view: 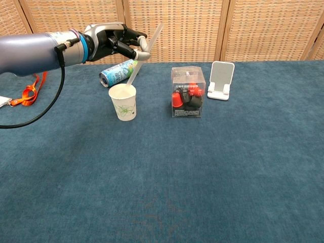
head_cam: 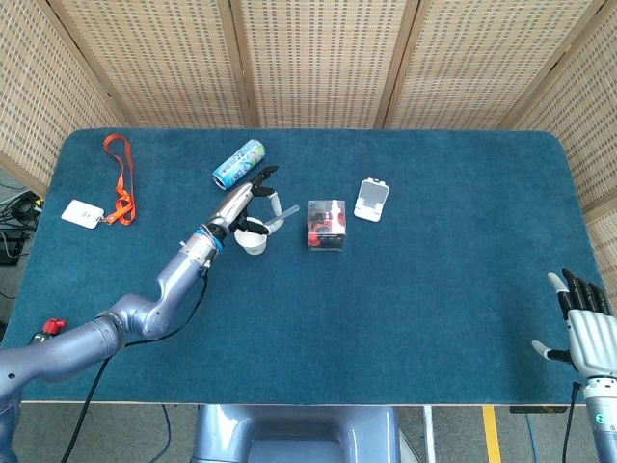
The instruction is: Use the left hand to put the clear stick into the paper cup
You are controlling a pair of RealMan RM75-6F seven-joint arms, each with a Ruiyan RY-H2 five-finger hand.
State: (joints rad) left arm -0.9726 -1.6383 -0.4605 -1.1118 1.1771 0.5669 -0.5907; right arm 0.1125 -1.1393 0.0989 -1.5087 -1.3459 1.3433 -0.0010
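My left hand (view: 121,44) (head_cam: 249,195) hovers above the white paper cup (view: 123,102) (head_cam: 252,238) and pinches the clear stick (view: 144,55) (head_cam: 276,217). The stick slants steeply, upper end to the right, and its lower end sits at or just inside the cup's rim. The cup stands upright on the blue table left of centre. My right hand (head_cam: 584,328) shows only in the head view, at the bottom right over the table's near right corner, fingers spread and holding nothing.
A blue-green can (view: 118,72) lies on its side behind the cup. To the cup's right stand a clear box of red and black parts (view: 188,98) and a white phone stand (view: 220,80). An orange lanyard (head_cam: 120,179) with a white badge lies far left.
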